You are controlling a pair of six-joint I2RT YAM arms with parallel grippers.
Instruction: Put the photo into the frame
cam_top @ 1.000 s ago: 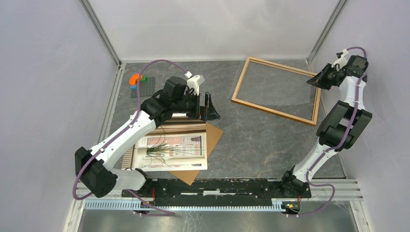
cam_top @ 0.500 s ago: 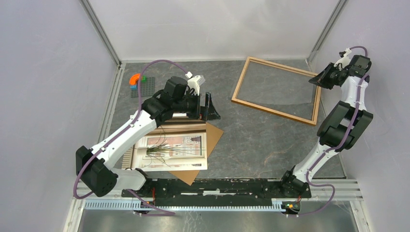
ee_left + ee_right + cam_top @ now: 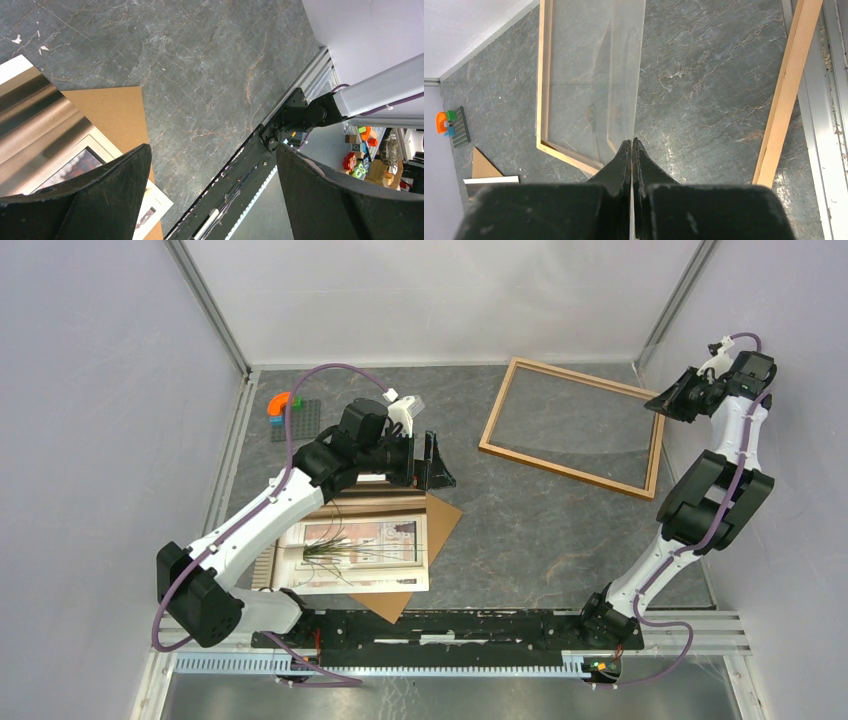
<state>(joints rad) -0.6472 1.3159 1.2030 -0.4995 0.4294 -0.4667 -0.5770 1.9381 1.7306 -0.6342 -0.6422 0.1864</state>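
The light wood frame (image 3: 570, 427) lies flat at the back right; its mouldings show in the right wrist view (image 3: 791, 85). My right gripper (image 3: 664, 400) is at the frame's right end, raised, and shut (image 3: 631, 142) on the edge of a clear pane (image 3: 594, 75) that stands tilted over the frame. The photo (image 3: 355, 550), white-bordered, lies on a brown backing board (image 3: 442, 515) at the near left. My left gripper (image 3: 435, 462) hovers open and empty just beyond the photo's far edge (image 3: 212, 150); the board's corner (image 3: 115, 112) is below it.
A grey baseplate with coloured toy bricks (image 3: 285, 412) sits at the back left. The black mounting rail (image 3: 450, 625) runs along the near edge. Enclosure walls and metal posts close in left, right and behind.
My right gripper has drawn a little to the right and back with the clear pane, tilting it higher off the frame. The left arm has not moved.
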